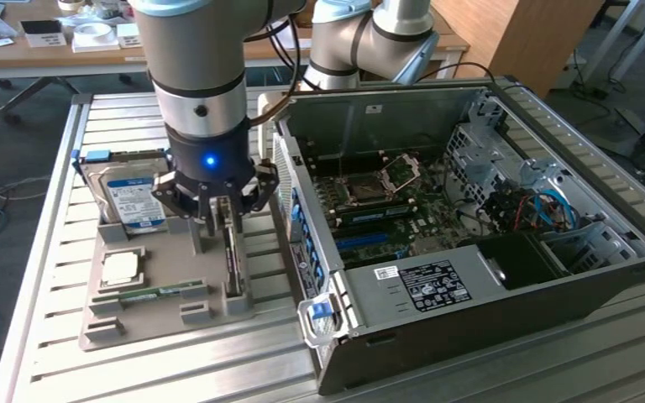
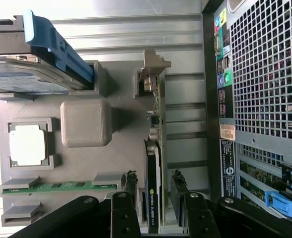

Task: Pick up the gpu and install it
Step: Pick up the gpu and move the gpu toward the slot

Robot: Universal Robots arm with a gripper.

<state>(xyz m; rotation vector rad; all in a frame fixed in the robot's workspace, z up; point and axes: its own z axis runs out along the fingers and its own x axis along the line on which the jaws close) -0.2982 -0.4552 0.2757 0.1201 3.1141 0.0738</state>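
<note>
The gpu (image 1: 233,262) stands on edge in a slot of the grey parts holder (image 1: 165,323), at the exterior view's left of the open computer case (image 1: 469,277). In the wrist view the gpu (image 2: 153,193) is a thin black card with a green board and a pale metal bracket at its far end. My gripper (image 1: 224,210) hangs straight above it. In the wrist view the gripper (image 2: 154,181) is open and straddles the card. One fingertip (image 2: 131,181) stands on each side, with a small gap to the card.
The holder also carries a silver hard drive (image 1: 132,201), a processor chip (image 1: 121,267) and a narrow green memory stick (image 1: 149,294). The case lies open with its motherboard (image 1: 379,201) exposed. The case's rear panel (image 2: 265,74) stands close beside the holder.
</note>
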